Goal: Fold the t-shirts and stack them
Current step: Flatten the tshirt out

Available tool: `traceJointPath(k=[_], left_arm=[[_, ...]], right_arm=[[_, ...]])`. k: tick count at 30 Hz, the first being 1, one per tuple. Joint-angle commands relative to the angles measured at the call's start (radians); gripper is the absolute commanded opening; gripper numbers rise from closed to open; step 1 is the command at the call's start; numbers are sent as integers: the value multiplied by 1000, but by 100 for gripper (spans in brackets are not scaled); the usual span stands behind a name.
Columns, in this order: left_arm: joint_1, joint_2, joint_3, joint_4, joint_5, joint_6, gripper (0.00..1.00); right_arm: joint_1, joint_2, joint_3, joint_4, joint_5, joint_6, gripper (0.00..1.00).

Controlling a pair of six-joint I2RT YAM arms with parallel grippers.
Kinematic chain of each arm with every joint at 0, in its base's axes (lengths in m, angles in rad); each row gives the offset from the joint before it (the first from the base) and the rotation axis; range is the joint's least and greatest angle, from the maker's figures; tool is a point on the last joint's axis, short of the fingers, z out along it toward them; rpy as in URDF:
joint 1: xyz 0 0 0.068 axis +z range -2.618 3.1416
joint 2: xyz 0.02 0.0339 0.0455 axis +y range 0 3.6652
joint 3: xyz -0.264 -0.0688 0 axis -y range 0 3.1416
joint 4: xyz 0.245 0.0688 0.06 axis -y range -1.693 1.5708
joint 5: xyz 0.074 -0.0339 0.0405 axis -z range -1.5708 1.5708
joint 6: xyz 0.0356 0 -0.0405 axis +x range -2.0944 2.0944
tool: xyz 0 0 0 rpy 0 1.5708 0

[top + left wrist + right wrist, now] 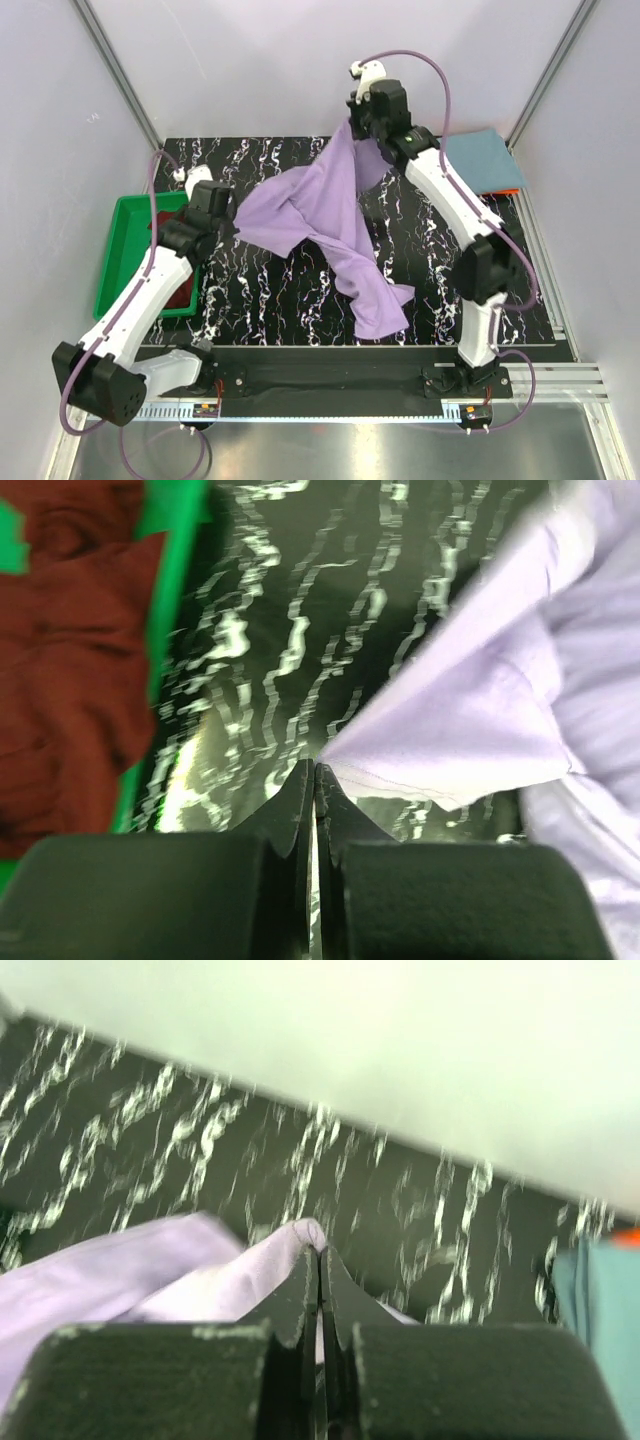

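Fabric sat bunched in the green tray [118, 250], well left of the lavender shirt [320, 215]: this was the maroon shirt [70, 660]. At the lavender shirt's left corner, the left gripper [313, 770] had its jaws pressed together on the hem. From there the cloth stretched rightward, its long axis slanting toward the far side, to the right gripper [318, 1252], likewise clamped on an edge. A loose tail trailed from the shirt's middle onto the black marbled table [250, 290]. Right of the lavender shirt and apart from it, the teal shirt [480, 160] lay folded. With each arm at its own end, laying the cloth flat probably turned on that slant. Only the trailing tail seemed likely to bunch underneath.
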Motion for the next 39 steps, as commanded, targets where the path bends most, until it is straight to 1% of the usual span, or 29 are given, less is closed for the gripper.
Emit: traceJointPath(k=[1,2,3,4,5,6,8,11,14,17,18,19,20,21,23,24,25,26,27,28,29,30,31,33,34,36,38,39], left_arm=[[28,-39,38,-80,-110,-10,0],[40,-41,41,-100,-119,-9,0],[48,-47,53,-113,-147,-7,0],[55,-50,59,-123,-161,5,0],[74,-55,67,-140,-176,11,0],[85,-62,73,-145,-206,17,0],[112,-82,91,-148,-225,37,0],[132,-96,110,-140,-208,51,0],[132,-93,122,-156,-196,53,0],[132,-93,131,-179,-257,67,0],[132,-96,134,-183,-306,73,0],[132,-98,140,-183,-329,85,0],[131,-93,153,-183,-351,90,0],[132,-87,163,-182,-374,97,0],[132,-66,200,-182,-360,97,0],[132,-59,205,-176,-310,97,0],[132,-56,208,-156,-287,96,0],[132,-55,206,-142,-259,94,0],[132,-53,194,-128,-206,100,0],[132,-52,187,-104,-178,102,0],[132,-50,179,-96,-143,103,0],[132,-44,170,-88,-127,102,0],[132,-38,171,-81,-116,102,0],[132,-27,174,-78,-105,103,0],[134,-12,180,-67,-101,105,0],[135,4,194,-53,-73,105,0],[144,39,222,-28,-37,105,0],[146,51,229,-21,-5,106,0]], right_arm=[[-23,149,197,11,-41,-61,0],[-23,207,223,11,-38,-67,0],[-23,224,249,24,-30,-71,0],[-23,234,241,46,-6,-74,0],[-26,223,225,70,1,-77,0],[-27,208,197,136,10,-81,0],[-35,157,125,188,38,-92,0],[-52,136,117,210,-13,-80,0],[-50,159,128,228,-18,-86,0],[-50,180,100,311,42,-81,0],[-52,189,102,345,66,-83,0],[-52,215,115,384,135,-90,0],[-52,237,137,394,171,-90,0],[-53,263,214,386,203,-98,0],[-59,372,339,315,153,-107,0],[-59,416,473,241,103,-107,0],[-61,495,532,210,73,-103,0],[-61,530,581,177,35,-97,0],[-62,554,632,122,-37,-77,3],[-64,568,628,104,-71,-65,4],[-64,562,579,84,-103,-54,7],[-64,536,542,80,-160,-31,16],[-64,516,503,75,-174,-22,26],[-64,470,394,42,-177,3,36],[-64,417,364,17,-171,11,47],[-64,352,283,-78,-162,60,51],[-64,231,203,-141,-171,95,53],[-64,184,97,-190,-185,136,53]])
